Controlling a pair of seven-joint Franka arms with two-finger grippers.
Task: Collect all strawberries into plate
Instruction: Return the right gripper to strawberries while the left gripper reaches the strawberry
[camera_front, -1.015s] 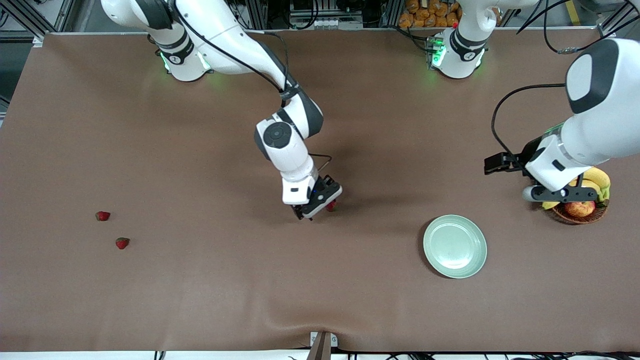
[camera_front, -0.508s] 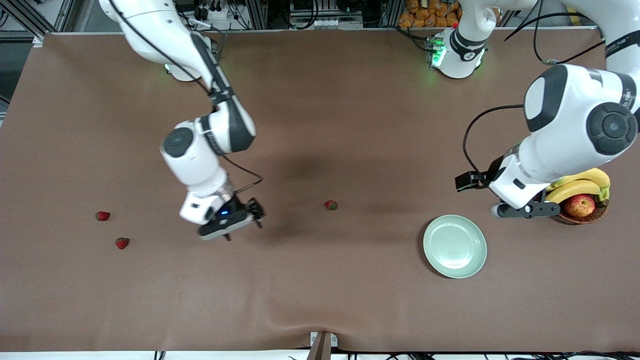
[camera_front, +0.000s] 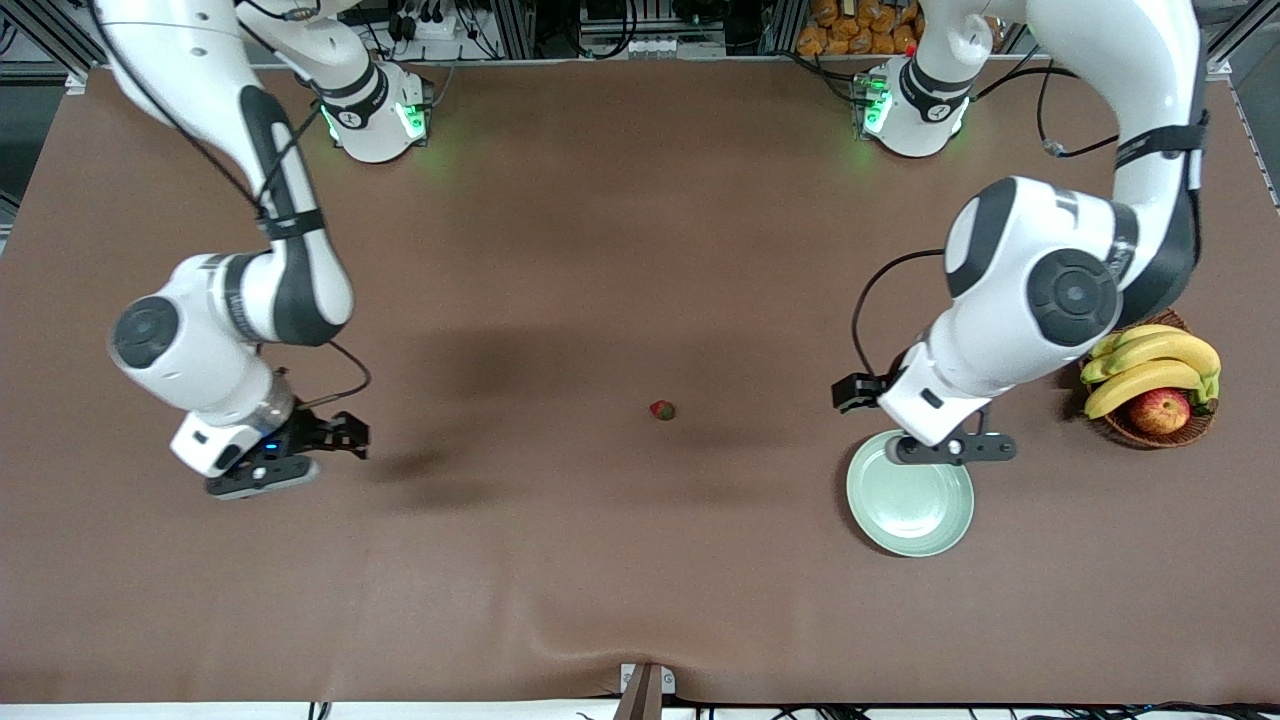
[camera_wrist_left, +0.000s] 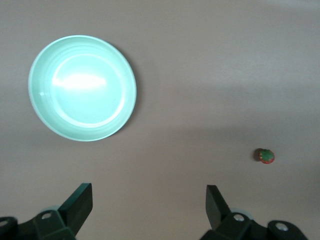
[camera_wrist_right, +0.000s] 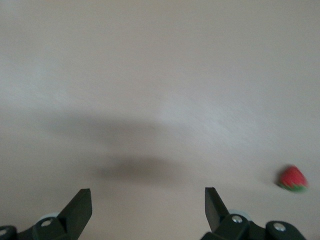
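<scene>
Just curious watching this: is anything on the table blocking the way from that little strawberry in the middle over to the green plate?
Nothing visible: only bare table between the strawberry and the plate; the left gripper hangs open over the plate's rim.

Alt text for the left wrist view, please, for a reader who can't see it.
Looking down on a brown table: the empty mint-green plate and, apart from it, one small strawberry on the bare surface. The left gripper shows at the frame's edge, its fingers open and holding nothing.
</scene>
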